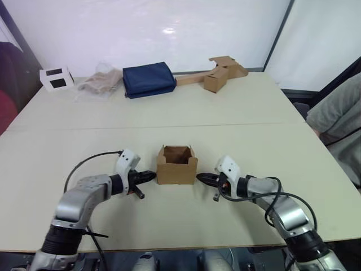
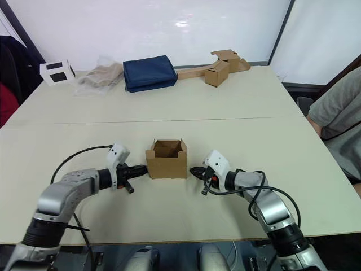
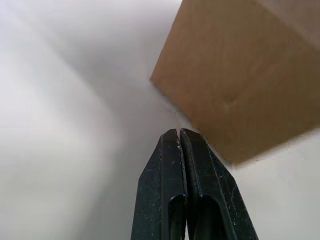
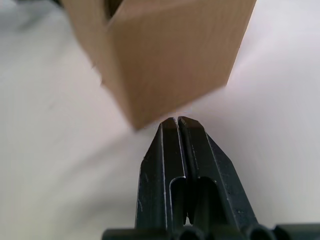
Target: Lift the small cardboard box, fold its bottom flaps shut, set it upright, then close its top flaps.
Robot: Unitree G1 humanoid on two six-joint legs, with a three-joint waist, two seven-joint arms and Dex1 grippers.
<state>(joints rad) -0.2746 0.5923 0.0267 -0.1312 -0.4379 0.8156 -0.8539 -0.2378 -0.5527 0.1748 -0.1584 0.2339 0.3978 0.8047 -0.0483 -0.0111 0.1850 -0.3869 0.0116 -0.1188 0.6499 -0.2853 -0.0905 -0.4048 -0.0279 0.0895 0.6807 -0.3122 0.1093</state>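
Head view: closed tools (image 1: 151,176) (image 1: 201,179) flanking box (image 1: 176,165)

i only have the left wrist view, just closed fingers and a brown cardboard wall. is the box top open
Observer: Yes, the small cardboard box stands upright on the table with its top open.
Operator: where's the other arm
Observer: The right gripper sits at the box's opposite side, fingers shut, tips near its lower edge.
Operator: am i touching it
Observer: The left gripper has its tip right at the box's side; contact can't be confirmed.
Operator: anything else near
Observer: Nothing close. A navy blue bag lies at the table's far edge.
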